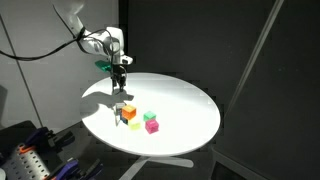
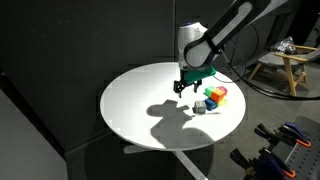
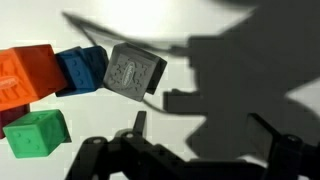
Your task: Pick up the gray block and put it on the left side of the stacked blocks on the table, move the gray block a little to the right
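Hovering above the round white bench [image 1: 190, 100], the gripper [image 1: 120, 88] is hanging with its fingers pointing down, apart from every block. In the wrist view the gripper [image 3: 200, 135] is showing its two dark fingers [image 3: 140, 125] spread wide with nothing between them, so it is released and carrying nothing. The gray block [image 3: 133, 72] is sitting on the bench, turned at an angle, with one edge against or just beside the blue block [image 3: 80, 70]. The orange block [image 3: 25, 78] is sitting on the blue block's far side, and a green block [image 3: 38, 132] is lying nearer the camera, apart from the gray one. In both exterior views the gray block [image 2: 200, 106] is resting at the edge of the cluster nearest the gripper [image 2: 183, 90]. A pink block [image 1: 152, 126] and a yellow block [image 1: 135, 125] are lying close by. The arm's shadow [image 3: 240, 70] is falling across the bench beside the gray block.
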Available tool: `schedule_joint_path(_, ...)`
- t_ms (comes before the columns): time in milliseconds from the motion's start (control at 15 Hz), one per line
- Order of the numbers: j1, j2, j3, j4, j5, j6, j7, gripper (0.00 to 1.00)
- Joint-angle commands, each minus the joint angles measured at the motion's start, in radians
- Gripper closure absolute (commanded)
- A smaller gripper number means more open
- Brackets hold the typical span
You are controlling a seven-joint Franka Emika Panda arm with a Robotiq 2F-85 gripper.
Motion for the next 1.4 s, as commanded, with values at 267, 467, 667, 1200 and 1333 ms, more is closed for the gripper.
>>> schedule_joint_path(267, 0.01, 0.018, -0.005, 0.012, 0.009, 0.006, -0.004, 0.0)
schedule_joint_path(467, 0.012, 0.034, -0.001, 0.016, 0.015, 0.016, -0.009, 0.0)
schedule_joint_path(667, 0.008, 0.053, 0.007, 0.02, 0.028, 0.037, -0.024, 0.0)
schedule_joint_path(1200, 0.003, 0.093, 0.02, 0.032, 0.064, 0.073, -0.05, 0.0)
schedule_joint_path(1333, 0.001, 0.1, 0.022, 0.037, 0.079, 0.077, -0.06, 0.0)
